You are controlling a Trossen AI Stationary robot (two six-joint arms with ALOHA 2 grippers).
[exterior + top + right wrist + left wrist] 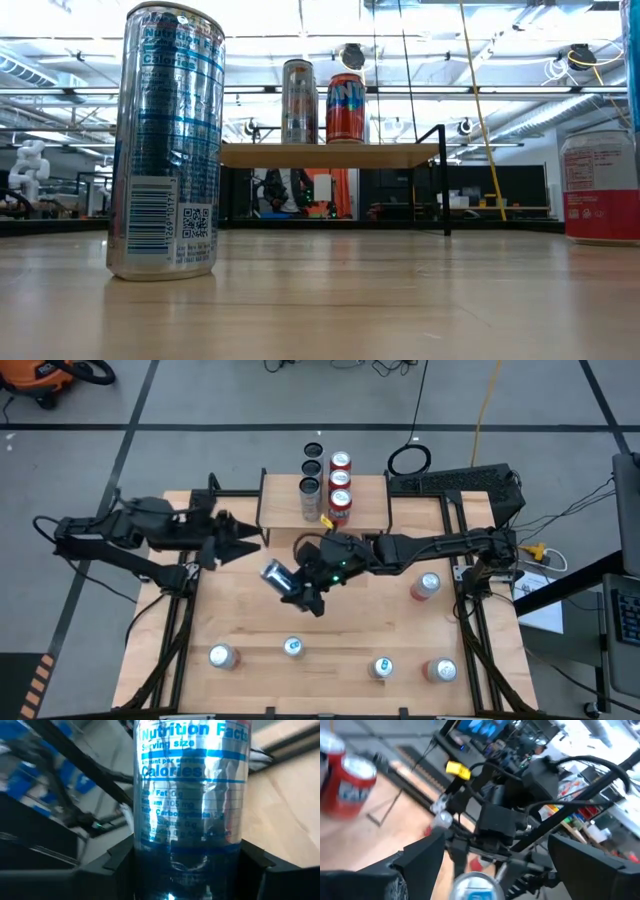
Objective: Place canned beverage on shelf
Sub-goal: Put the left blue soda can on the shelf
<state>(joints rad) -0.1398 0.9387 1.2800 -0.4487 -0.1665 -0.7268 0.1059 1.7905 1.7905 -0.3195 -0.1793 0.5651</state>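
Can: a silver-and-blue can (277,575) hangs tilted above mid-table, short of the shelf (275,510), presumably for carrying there.
Right gripper (297,585): clamped around the can's body.
Left gripper (240,541): spread wide and empty, just beside the can, near the shelf's left end.
Shelf: two rows of cans fill its middle; both ends are bare.

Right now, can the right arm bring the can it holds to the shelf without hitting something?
Probably yes. The right gripper holds the blue-and-silver can just in front of the shelf, whose left end is bare. The open left gripper is close beside that path.
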